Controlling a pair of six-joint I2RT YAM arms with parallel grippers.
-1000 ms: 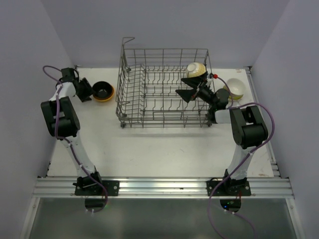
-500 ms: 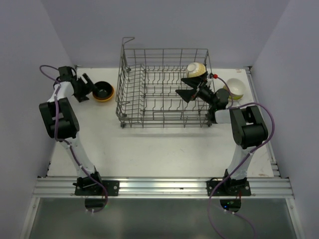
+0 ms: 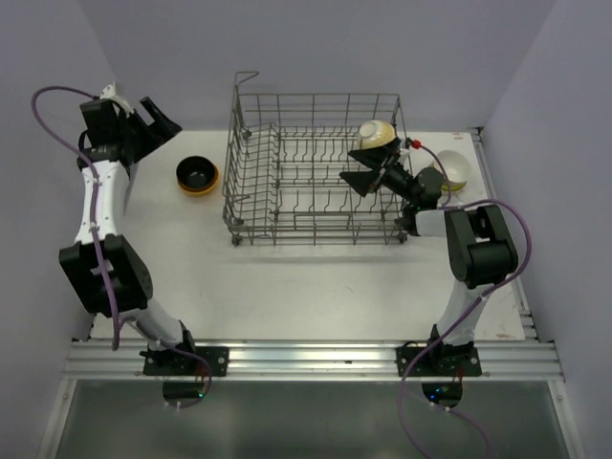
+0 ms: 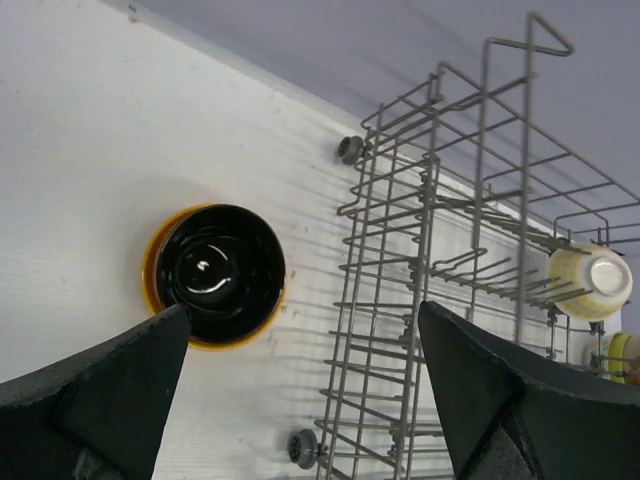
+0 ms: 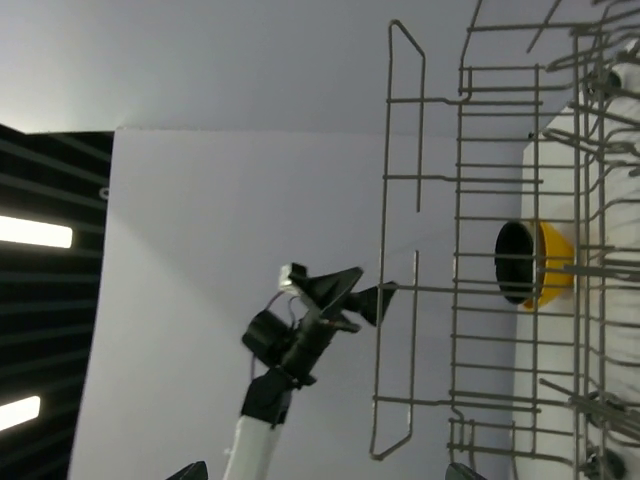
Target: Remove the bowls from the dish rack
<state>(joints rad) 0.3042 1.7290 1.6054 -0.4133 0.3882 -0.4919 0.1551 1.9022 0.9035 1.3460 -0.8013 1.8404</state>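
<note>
Left gripper [image 3: 155, 112] was released, high above the desk [image 3: 287, 277]; black bowl [image 3: 198, 176] sat outside the dish rack [image 3: 251, 182]. Right gripper [image 3: 360, 178] was released over the rack, near cream bowl [image 3: 375, 134].

Black-and-white left arm [image 3: 98, 201] and right arm [image 3: 476, 251], looping purple cables [image 3: 521, 229], black base plates [image 3: 186, 361].

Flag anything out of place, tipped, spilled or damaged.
Nothing stands out. The black-lined orange bowl sits upright left of the grey wire dish rack, a pale bowl right of it; a cream bowl rests on its side among the tines, normal for racking. No spills or damage visible.
</note>
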